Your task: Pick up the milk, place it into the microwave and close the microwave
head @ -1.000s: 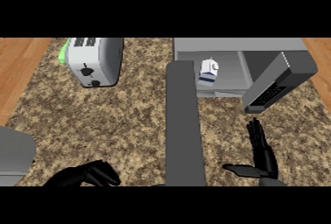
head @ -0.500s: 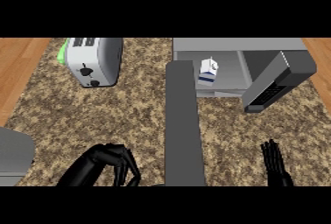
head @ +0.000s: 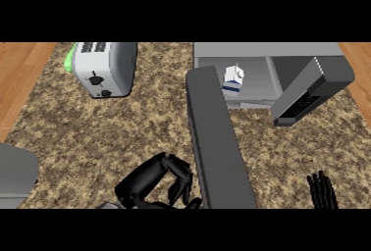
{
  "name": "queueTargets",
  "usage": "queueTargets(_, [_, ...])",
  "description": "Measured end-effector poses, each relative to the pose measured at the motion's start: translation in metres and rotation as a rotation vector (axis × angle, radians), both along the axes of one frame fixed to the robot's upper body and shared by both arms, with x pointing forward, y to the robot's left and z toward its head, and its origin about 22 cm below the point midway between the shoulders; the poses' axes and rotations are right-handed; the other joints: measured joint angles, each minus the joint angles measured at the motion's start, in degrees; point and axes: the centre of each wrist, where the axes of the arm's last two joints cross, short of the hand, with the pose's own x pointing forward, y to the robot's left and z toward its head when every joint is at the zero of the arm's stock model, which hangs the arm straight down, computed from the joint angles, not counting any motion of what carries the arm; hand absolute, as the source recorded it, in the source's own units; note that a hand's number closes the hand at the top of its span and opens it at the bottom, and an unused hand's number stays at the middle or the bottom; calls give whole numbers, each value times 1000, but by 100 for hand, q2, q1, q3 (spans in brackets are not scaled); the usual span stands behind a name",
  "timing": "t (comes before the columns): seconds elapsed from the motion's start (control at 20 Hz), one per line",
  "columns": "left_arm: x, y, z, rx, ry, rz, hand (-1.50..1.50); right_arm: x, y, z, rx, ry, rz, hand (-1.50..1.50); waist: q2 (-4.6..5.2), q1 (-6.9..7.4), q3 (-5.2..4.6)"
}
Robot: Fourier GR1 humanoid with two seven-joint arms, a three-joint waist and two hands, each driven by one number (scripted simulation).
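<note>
Right hand (head: 321, 188), fingers straight and empty, has dropped back to the lower edge, leaving the milk (head: 233, 80) upright inside the microwave (head: 268, 49); only its open door (head: 217, 142), beside the curled, empty left hand (head: 152, 181), remains to close.

Left hand (head: 152, 182) hovering over counter near its front edge, left of middle. Black fingers (head: 177, 171) curling inward toward palm, thumb tucking in beside them, gripping nothing. Back of hand facing up, knuckles angling toward counter's far right.

Right hand (head: 321, 192) showing by counter's front right corner, well apart from left hand. Only its fingers appearing there, standing straight and close together, tips pointing toward counter's far edge, gripping nothing. Hand resting open.
</note>
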Motion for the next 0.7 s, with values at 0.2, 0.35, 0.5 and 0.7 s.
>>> queueTargets(0.2, [0,-34,-8,38,-38,-49,150,-11,-5,12,-4,-26,7,-150,-2,-19,-1])
queueTargets(0.35, [-2,-60,-15,70,-52,-71,150,-14,-18,26,-3,-49,24,-150,0,-74,-3])
queueTargets(0.5, [-2,-83,-22,89,-50,-92,150,-13,-19,36,14,-77,50,-150,9,-145,-7])
queueTargets(0.7, [-1,-103,-26,105,-19,-88,150,-6,-8,53,37,-130,115,-150,22,-292,-15])
